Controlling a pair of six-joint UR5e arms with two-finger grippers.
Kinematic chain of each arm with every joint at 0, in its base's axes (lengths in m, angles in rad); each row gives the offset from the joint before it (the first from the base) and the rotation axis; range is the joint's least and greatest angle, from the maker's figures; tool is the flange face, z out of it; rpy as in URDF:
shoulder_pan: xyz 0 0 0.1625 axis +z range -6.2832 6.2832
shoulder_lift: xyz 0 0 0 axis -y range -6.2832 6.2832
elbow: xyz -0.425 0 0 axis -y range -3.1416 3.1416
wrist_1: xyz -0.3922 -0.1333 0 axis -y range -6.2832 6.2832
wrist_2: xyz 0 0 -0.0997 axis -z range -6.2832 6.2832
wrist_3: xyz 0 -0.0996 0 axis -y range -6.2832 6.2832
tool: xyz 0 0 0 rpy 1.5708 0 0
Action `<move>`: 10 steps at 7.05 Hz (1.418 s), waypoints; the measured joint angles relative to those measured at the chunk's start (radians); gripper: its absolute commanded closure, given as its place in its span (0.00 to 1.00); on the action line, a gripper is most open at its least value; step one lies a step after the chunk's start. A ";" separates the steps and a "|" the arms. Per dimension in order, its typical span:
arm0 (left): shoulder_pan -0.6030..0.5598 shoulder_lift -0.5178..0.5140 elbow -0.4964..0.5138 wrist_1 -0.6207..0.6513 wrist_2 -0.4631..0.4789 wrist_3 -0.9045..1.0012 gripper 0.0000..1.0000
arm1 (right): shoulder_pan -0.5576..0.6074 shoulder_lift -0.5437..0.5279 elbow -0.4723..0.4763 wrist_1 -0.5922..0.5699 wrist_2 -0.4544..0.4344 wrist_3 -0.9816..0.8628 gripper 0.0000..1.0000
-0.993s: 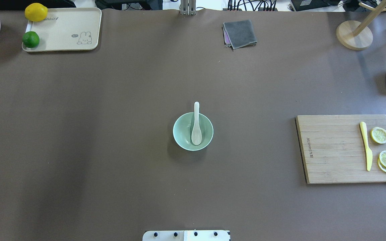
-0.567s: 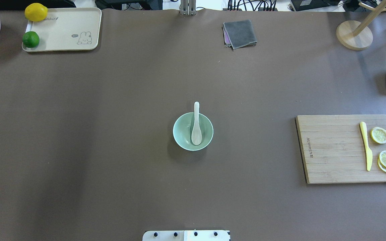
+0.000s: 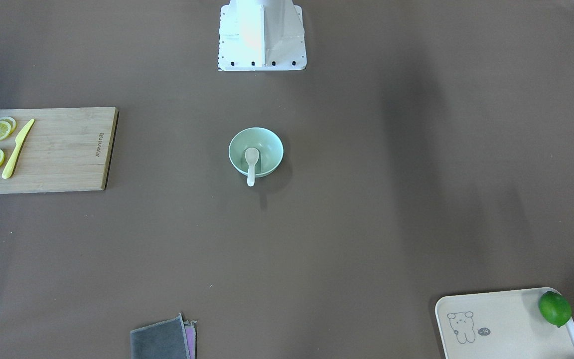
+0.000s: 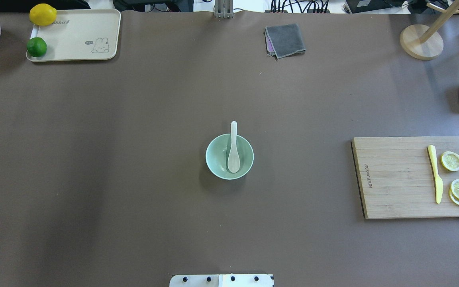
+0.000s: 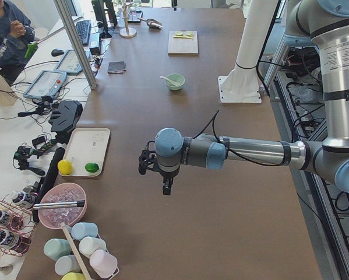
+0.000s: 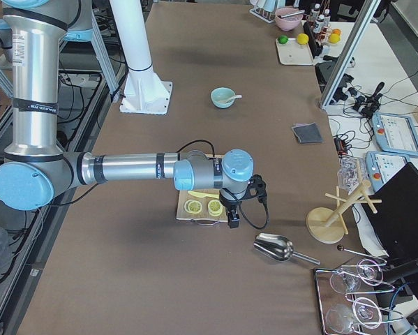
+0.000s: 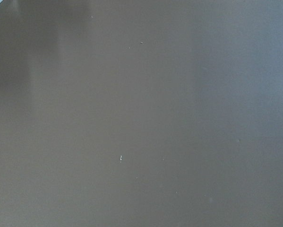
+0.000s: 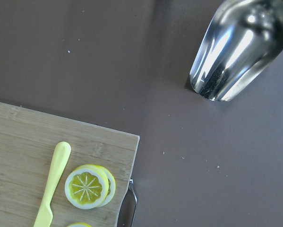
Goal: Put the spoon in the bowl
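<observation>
White spoon (image 4: pixel 233 157) in bowl (image 4: pixel 215 157) | left fingers (image 5: pixel 165 186), right fingers (image 6: pixel 233 219): state unclear

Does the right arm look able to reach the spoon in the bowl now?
Probably yes. The spoon lies in the bowl with its handle out over the rim. The right gripper hangs near the cutting board, and nothing stands between it and the bowl.

The tray (image 4: pixel 74 50) shows "abbit" along its far edge and a tiny "hi" bubble. The brand mark on the cutting board (image 4: pixel 397 179) is too small to read.
</observation>
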 measured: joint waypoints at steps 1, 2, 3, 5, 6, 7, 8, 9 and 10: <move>0.000 0.000 0.000 0.000 0.001 0.000 0.02 | 0.003 0.000 0.000 0.000 -0.004 0.001 0.00; -0.001 0.001 0.000 0.001 0.001 0.000 0.02 | 0.009 0.000 0.000 0.000 -0.006 0.001 0.00; -0.002 0.002 -0.001 0.002 0.002 0.000 0.02 | 0.017 -0.002 0.002 0.000 -0.008 0.001 0.00; -0.005 0.008 -0.003 0.003 0.023 0.000 0.02 | 0.028 -0.007 0.000 0.000 -0.009 0.000 0.00; -0.005 0.010 -0.003 0.003 0.054 0.000 0.02 | 0.033 -0.011 0.000 0.000 -0.009 -0.001 0.00; -0.005 0.011 -0.003 0.003 0.072 0.000 0.02 | 0.040 -0.014 0.000 0.000 -0.010 -0.001 0.00; -0.005 0.013 -0.004 0.003 0.079 0.000 0.02 | 0.048 -0.017 0.000 0.000 -0.011 -0.001 0.00; -0.005 0.014 -0.003 0.002 0.082 0.000 0.02 | 0.053 -0.022 0.001 0.000 -0.011 -0.001 0.00; -0.005 0.014 -0.002 0.002 0.083 0.000 0.02 | 0.055 -0.026 0.002 0.000 -0.010 -0.001 0.00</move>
